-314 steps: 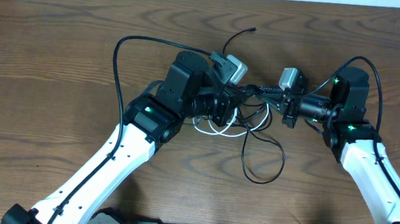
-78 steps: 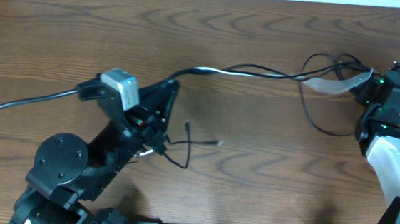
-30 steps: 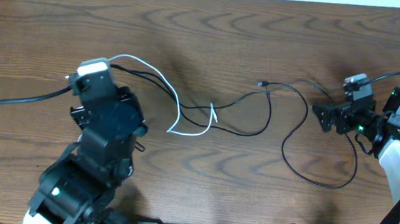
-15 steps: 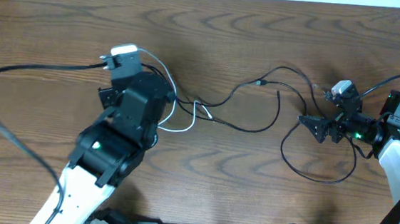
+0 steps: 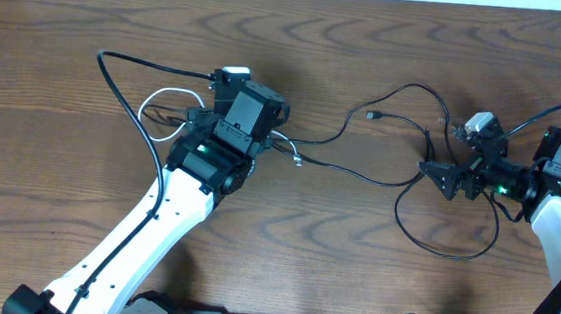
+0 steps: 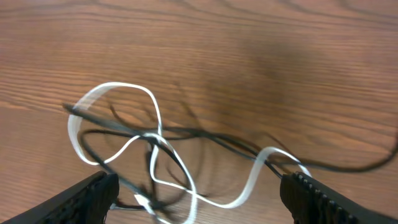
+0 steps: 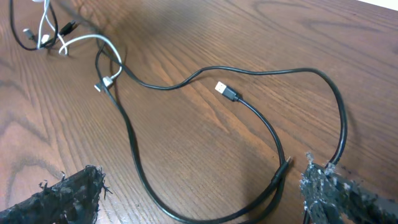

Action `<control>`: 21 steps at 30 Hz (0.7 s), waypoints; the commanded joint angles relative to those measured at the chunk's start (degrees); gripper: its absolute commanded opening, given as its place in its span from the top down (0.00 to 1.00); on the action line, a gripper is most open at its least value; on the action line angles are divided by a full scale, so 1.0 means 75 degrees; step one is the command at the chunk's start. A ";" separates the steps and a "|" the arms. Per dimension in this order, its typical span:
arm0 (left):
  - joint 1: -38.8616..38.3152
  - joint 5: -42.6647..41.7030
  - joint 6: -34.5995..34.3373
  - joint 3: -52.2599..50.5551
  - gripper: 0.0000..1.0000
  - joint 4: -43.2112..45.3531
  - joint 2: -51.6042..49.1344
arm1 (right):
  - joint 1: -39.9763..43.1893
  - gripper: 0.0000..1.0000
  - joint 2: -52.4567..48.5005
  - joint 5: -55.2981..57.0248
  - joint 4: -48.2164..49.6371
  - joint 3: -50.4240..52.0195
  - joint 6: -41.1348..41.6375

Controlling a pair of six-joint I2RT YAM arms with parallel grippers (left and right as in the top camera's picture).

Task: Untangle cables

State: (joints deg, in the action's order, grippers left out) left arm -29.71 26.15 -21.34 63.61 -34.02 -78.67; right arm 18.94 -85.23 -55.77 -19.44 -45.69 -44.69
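The left gripper (image 6: 199, 183) hangs high over the wooden table (image 5: 71, 20), its two fingers (image 6: 87, 199) spread wide with nothing pinched between them, and under it the white cable (image 6: 115, 84) lies in loose loops that a thin black cable (image 6: 217, 138) crosses several times. The right gripper (image 7: 202, 180) has its fingers (image 7: 68, 196) wide apart too and holds nothing; in front of it a long black cable (image 7: 245, 106) makes a big open loop on the wood and ends in a small plug (image 7: 227, 92). The tangled part lies at the left arm (image 5: 155, 217), left of the table's middle, while the loop lies on the right side.
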 commanded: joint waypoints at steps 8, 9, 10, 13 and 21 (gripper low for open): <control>0.0026 -0.0396 -0.0061 0.0050 0.11 0.0067 0.1049 | 0.0032 0.01 -0.0038 -0.0210 0.0082 -0.0050 -0.0012; 0.0026 -0.0396 -0.0061 0.0050 0.10 0.0067 0.1139 | 0.0032 0.01 -0.0038 -0.0210 0.0082 -0.0050 -0.0015; 0.0026 -0.0396 -0.0061 0.0050 0.11 0.0067 0.1230 | 0.0032 0.01 -0.0038 -0.0210 0.0082 -0.0050 -0.0015; 0.0026 -0.0399 -0.0058 0.0050 0.10 0.0058 0.1460 | 0.0032 0.01 -0.0038 -0.0210 0.0082 -0.0050 0.0012; 0.0105 0.0245 -0.0705 0.0050 0.10 -0.0583 0.1562 | 0.0009 0.01 -0.0038 -0.0219 0.0239 -0.0050 0.0595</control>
State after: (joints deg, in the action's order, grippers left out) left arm -29.71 23.40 -21.80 63.61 -35.92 -67.31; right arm 18.94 -85.23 -55.79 -18.48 -45.69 -43.90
